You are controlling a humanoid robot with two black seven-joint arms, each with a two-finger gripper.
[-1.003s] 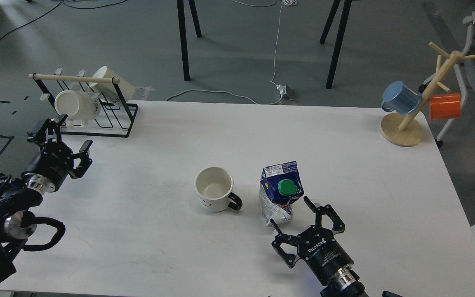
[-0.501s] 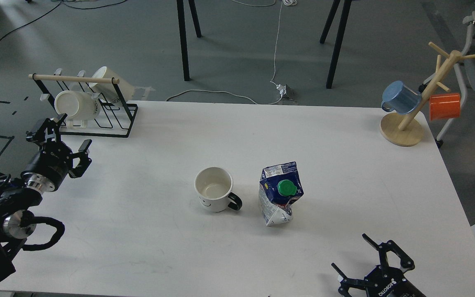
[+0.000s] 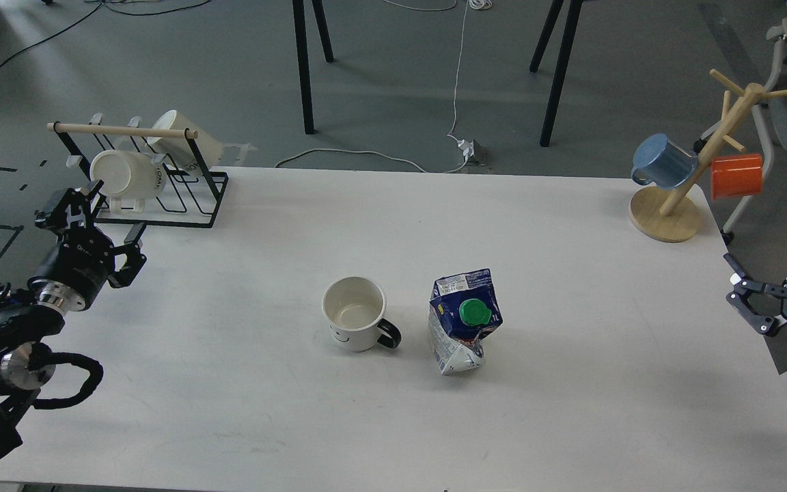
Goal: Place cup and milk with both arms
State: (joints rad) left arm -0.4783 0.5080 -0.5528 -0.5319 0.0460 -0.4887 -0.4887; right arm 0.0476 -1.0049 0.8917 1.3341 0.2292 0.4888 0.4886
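A white cup (image 3: pixel 354 313) with a smiley face and a black handle stands upright on the white table (image 3: pixel 571 287), near the middle. A dented blue and white milk carton (image 3: pixel 465 320) with a green cap stands just right of it, a small gap between them. My left gripper (image 3: pixel 108 213) is open and empty over the table's left edge, far left of the cup. My right gripper (image 3: pixel 772 240) is open and empty at the right border of the view, beyond the table's right edge, far from the carton.
A black wire rack (image 3: pixel 199 198) holding two white mugs stands at the back left corner, just beyond my left gripper. A wooden mug tree (image 3: pixel 665 220) with a blue mug and an orange mug stands at the back right corner.
My right gripper has drawn back from beside the milk carton, swung up and out, and now sits off the table's right edge. My left gripper has shifted slightly left. Cup and carton have not moved.
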